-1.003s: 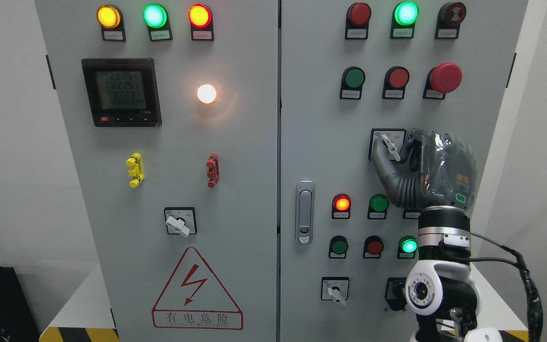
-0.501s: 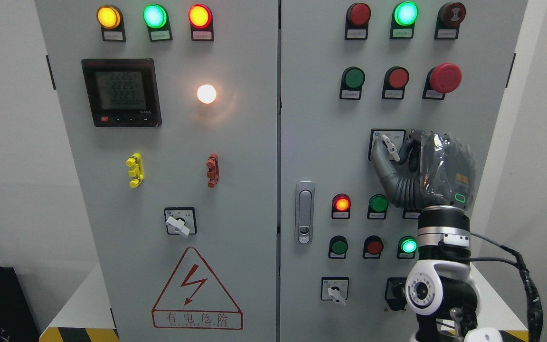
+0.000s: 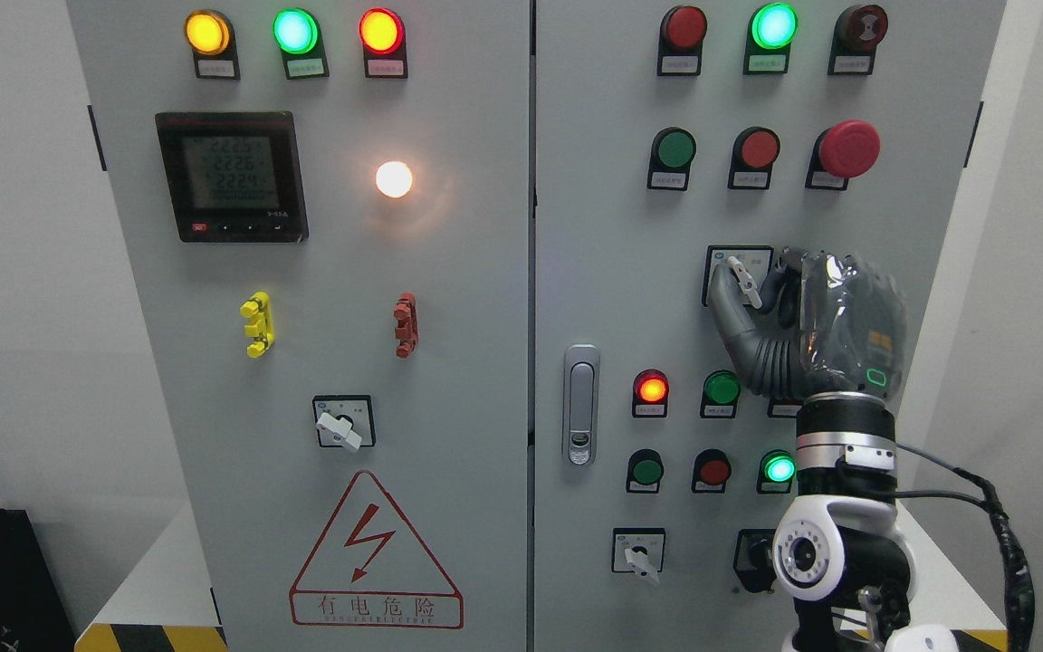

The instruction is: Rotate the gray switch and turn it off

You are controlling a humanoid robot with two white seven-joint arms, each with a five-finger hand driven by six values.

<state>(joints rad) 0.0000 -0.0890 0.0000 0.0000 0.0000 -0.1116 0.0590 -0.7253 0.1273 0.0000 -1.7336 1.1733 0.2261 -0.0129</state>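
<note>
R hand (image 3: 807,317) was raised against the cabinet door, thumb (image 3: 728,312) and curled fingers pinching the gray rotary switch (image 3: 744,280) at its upper-left. Switch lever pointed up-left, tilted off vertical; whether it had reached the off position couldn't be judged, so rotation was treated as in progress. Below-left of the wrist, green indicator lamp (image 3: 651,388) was lit. L hand not visible.

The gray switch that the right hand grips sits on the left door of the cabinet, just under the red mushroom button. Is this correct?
Not quite. The head view shows the gray switch on the right door, not the left one. The rest holds: the right hand grips it, below the red mushroom button.
</note>
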